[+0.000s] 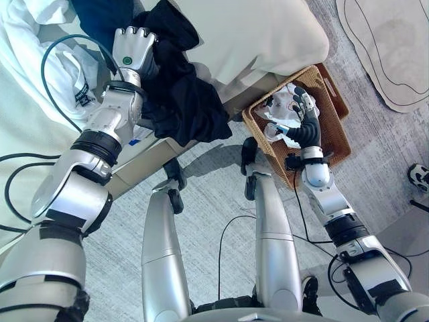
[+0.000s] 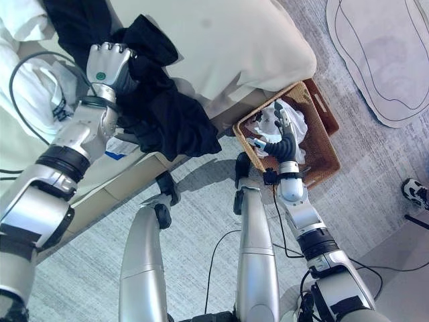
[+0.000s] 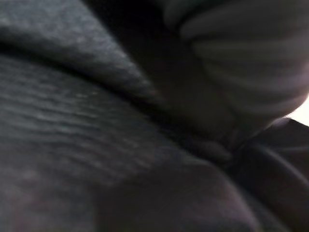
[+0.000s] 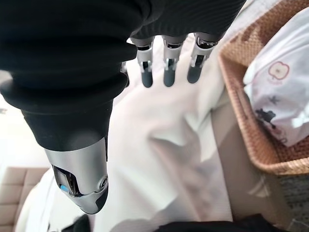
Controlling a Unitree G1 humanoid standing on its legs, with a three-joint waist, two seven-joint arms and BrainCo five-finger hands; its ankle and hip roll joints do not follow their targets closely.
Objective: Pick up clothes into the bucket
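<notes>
A black garment point(image 1: 181, 94) lies bunched at the bed's edge and partly hangs over the side. My left hand point(image 1: 133, 48) rests on its upper part with the fingers curled into the cloth; the left wrist view has dark fabric point(image 3: 96, 121) pressed up close. A brown woven basket point(image 1: 333, 137) stands on the floor beside the bed and holds white printed clothes point(image 1: 285, 111). My right hand point(image 1: 307, 114) hovers over the basket with straight fingers point(image 4: 166, 72) and nothing in it.
A pale duvet point(image 1: 255, 33) covers the bed behind the basket, and white cloth point(image 1: 33, 27) lies at the bed's left. The bed's edge point(image 1: 144, 161) runs diagonally. A light rug point(image 1: 395, 47) lies at the far right, with a shoe point(image 1: 419, 176) by the right border.
</notes>
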